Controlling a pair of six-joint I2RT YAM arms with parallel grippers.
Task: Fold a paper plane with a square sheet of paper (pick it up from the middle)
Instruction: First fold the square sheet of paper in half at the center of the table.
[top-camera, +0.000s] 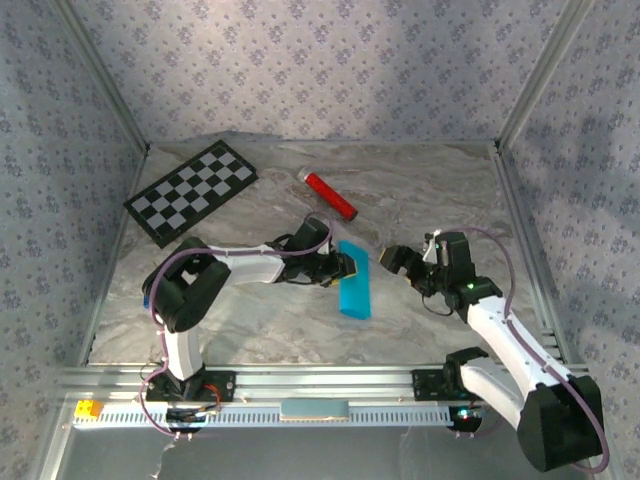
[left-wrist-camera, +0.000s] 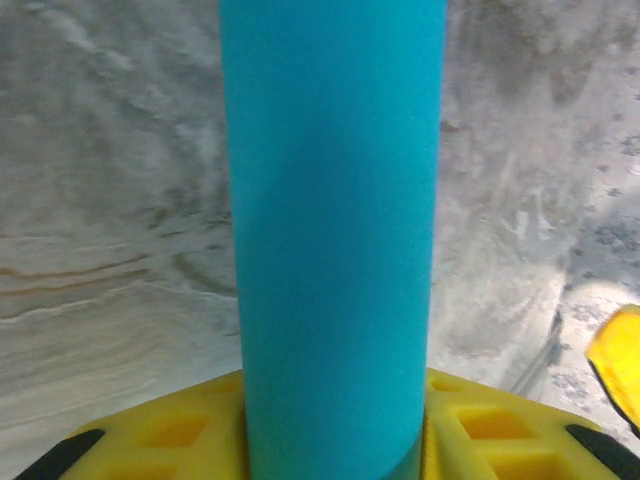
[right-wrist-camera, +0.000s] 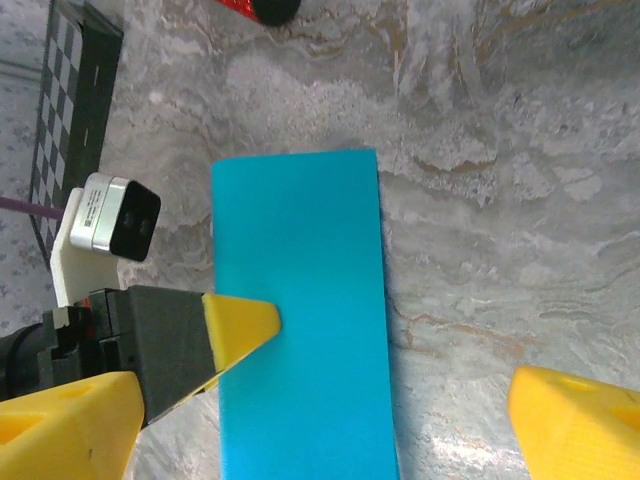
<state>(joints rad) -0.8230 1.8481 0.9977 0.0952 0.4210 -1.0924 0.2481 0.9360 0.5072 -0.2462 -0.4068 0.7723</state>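
Marbled counter (top-camera: 430, 190) carries the paper (top-camera: 354, 281) bent up in a loop at its middle. Left hand (top-camera: 345, 266) has it between its two fingers; I cannot tell its grip. Right hand (top-camera: 392, 258) gapes empty nearby.

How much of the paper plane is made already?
Done: the paper looks bent up in a loop. In hand: the left claw has the paper between its fingers; the right claw is open. Left: the pointed nose and wings.

The bent sheet of paper (top-camera: 354, 281) lies between the left gripper (top-camera: 346, 266) and the right gripper (top-camera: 392, 261), with the cylinder (top-camera: 330, 195) behind it and the checkerboard (top-camera: 191, 191) back-left.
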